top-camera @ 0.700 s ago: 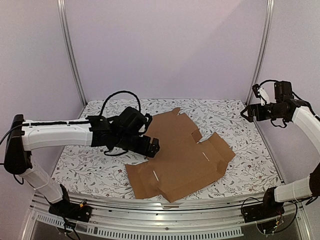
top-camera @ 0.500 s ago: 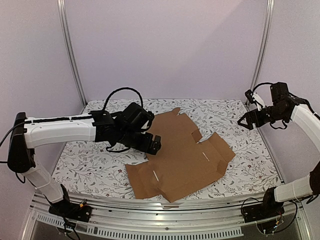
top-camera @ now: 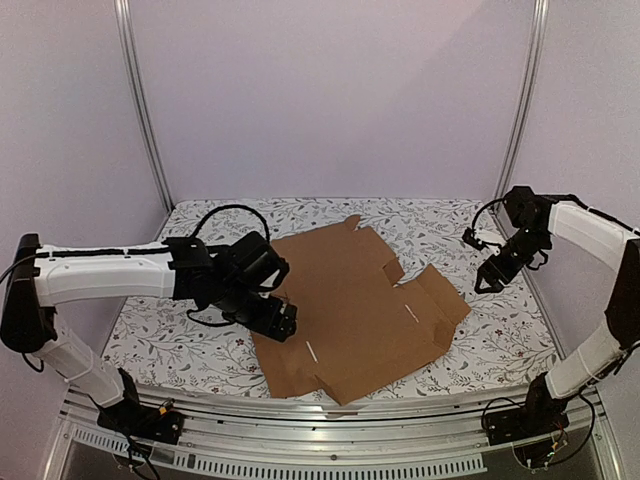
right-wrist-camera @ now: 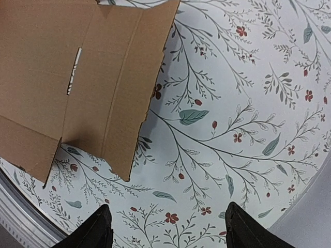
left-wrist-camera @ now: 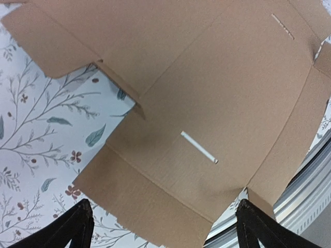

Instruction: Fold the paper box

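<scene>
The paper box [top-camera: 360, 300] lies flat.
The left gripper [top-camera: 281, 322] and right gripper [top-camera: 486, 281] gape wide; each should pinch the flap edge nearest it.

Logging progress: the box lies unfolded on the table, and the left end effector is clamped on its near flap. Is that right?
No: the left end effector is open above the box, gripping nothing, as the left wrist view shows. The box does lie unfolded on the table.
</scene>
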